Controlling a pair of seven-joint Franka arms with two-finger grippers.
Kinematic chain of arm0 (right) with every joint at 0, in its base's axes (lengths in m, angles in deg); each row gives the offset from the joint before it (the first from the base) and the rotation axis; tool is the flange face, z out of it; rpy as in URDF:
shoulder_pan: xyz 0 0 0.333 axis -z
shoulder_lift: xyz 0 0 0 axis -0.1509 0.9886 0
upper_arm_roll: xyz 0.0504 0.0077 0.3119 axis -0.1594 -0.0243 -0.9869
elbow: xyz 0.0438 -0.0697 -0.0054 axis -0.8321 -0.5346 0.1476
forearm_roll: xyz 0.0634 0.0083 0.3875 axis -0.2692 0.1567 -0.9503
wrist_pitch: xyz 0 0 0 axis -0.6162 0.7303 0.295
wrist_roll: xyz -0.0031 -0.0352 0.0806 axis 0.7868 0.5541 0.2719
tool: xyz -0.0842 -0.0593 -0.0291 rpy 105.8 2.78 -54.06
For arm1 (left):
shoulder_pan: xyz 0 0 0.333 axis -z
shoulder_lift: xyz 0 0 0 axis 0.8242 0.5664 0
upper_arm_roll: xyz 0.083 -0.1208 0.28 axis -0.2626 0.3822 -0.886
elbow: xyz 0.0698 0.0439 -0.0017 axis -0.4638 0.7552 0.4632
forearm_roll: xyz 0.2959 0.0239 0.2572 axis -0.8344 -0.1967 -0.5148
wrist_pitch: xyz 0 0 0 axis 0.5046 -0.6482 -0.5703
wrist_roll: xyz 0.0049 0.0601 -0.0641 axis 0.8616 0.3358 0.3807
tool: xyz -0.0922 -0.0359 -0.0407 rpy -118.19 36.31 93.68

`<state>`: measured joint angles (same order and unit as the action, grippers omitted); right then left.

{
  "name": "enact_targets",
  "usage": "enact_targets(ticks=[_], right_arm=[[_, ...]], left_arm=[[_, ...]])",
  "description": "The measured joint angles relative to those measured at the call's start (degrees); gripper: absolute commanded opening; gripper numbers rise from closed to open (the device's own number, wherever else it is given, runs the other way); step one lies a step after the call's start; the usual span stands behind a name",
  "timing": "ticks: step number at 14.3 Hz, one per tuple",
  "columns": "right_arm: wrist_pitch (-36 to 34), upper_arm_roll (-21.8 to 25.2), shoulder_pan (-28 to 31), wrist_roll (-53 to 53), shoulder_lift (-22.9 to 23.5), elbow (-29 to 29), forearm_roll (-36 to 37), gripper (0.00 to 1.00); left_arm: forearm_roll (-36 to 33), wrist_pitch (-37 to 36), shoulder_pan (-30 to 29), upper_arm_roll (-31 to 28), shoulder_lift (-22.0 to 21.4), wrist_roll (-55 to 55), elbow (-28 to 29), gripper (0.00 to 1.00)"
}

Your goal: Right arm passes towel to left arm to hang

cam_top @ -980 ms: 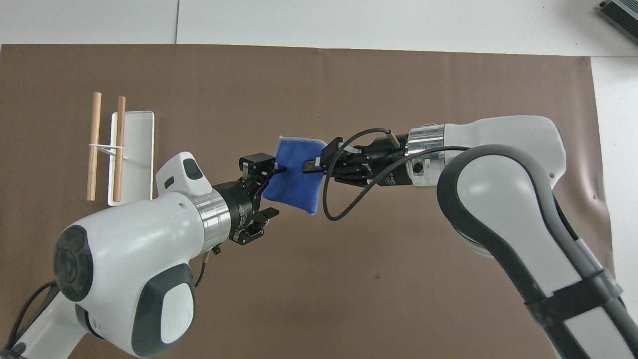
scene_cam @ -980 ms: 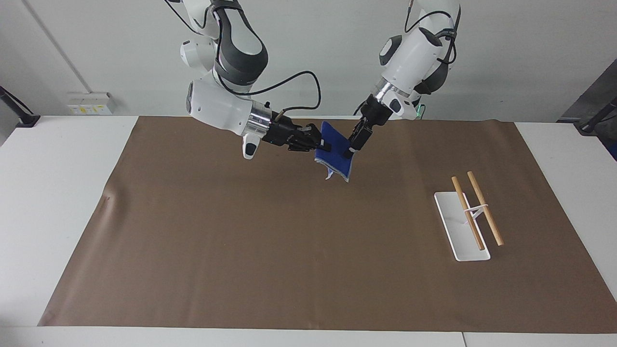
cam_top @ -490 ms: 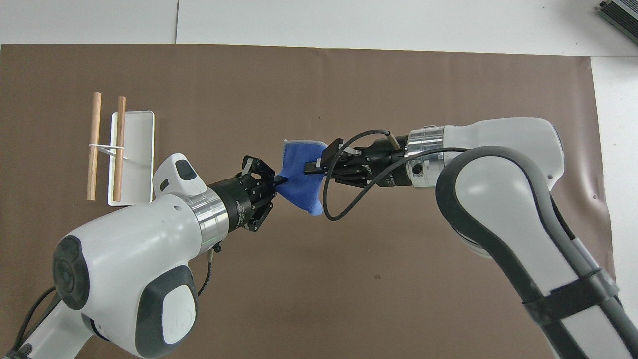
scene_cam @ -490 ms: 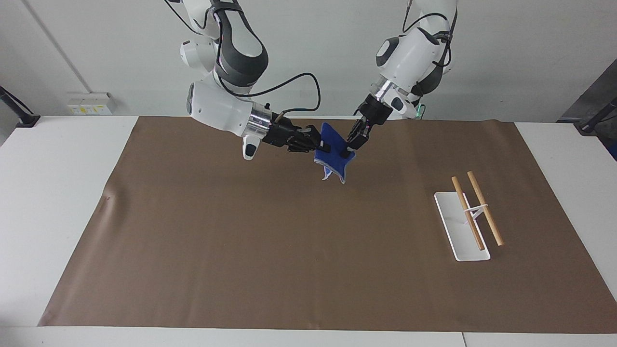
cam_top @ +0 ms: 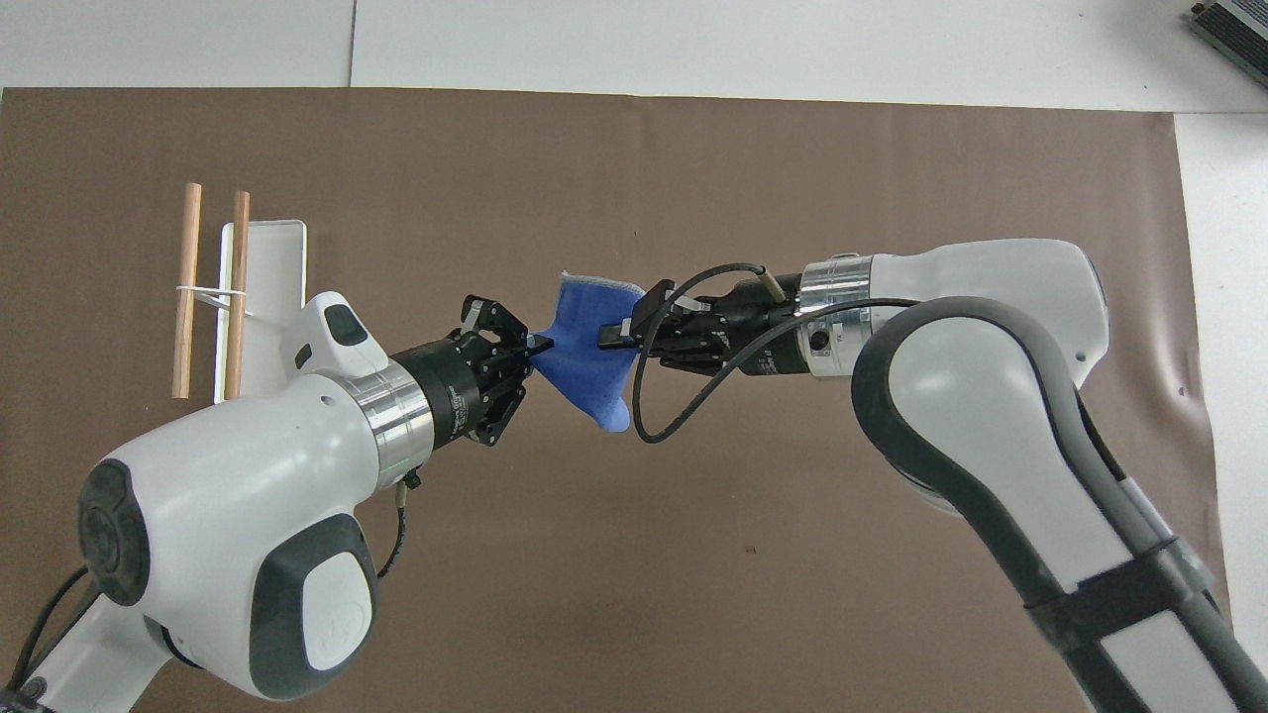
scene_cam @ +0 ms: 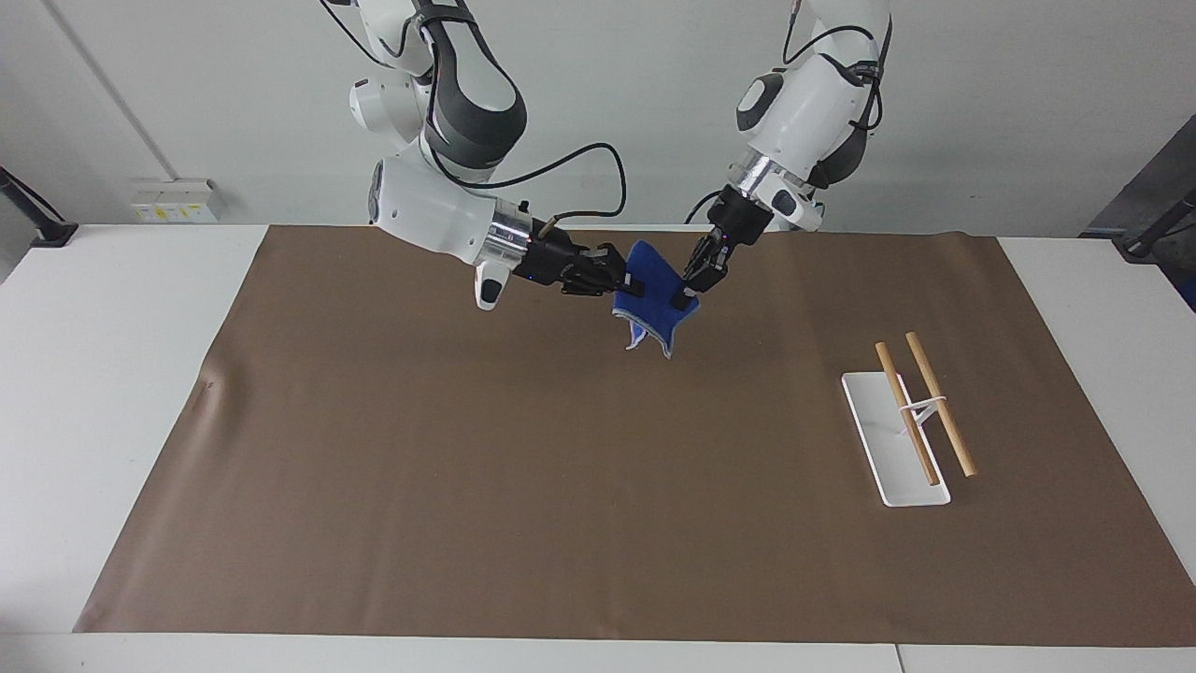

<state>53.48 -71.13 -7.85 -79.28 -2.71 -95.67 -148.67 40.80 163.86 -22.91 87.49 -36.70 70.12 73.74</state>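
Two arms, two grippers, one towel, and one white rack carrying two wooden rods.

The towel hangs in the air between the two grippers, over the brown mat. It is bright blue terry with a thin pale trim along its edges. Pulled at two points, it no longer looks rectangular: it is drawn into a crumpled wedge, with one corner sagging below both grippers.

The right gripper slants down from the right arm's end and is pinched shut on one edge of the towel. The left gripper slants down from the left arm's end and is closed tight on the other edge; its tips look sunk into the cloth, though the fold probably hides part of them.

The rack stands on the mat well apart from both grippers, toward the left arm's end, with its rods side by side.
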Motion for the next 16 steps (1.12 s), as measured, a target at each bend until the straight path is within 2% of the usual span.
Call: enact_targets(ticks=[2, 5, 8, 12, 14, 16], right_arm=[[1.2, 0.03, 0.04, 0.0, -0.02, 0.01, 0.91, 1.0], [4.71, 0.14, 0.23, -0.69, -0.23, 0.13, 10.71, 1.0], [5.66, 0.62, 0.46, -4.92, -0.55, 0.65, 25.94, 1.0], [5.76, 0.95, 2.17, -12.04, -1.33, 2.26, 50.57, 1.0], [4.92, 0.98, 3.52, -14.25, -2.32, 2.48, 58.61, 1.0], [2.31, 1.07, 5.58, -14.58, -3.8, 3.23, 62.09, 1.0]], left_arm=[[0.0, 0.0, -1.71, -0.13, 0.0, -1.38, 0.01, 0.0], [0.0, -0.01, -4.88, -0.23, 0.01, -5.26, 0.01, 0.0], [0.0, -0.01, -8.71, -0.33, 0.06, -9.08, 0.07, 0.0], [0.0, -0.03, -15.67, -0.48, 0.18, -13.67, 0.29, 0.0], [0.0, -0.02, -18.93, -0.55, 0.24, -13.78, 0.61, 0.0], [0.0, 0.16, -22.81, -0.6, 0.26, -13.78, 1.43, 0.0]])
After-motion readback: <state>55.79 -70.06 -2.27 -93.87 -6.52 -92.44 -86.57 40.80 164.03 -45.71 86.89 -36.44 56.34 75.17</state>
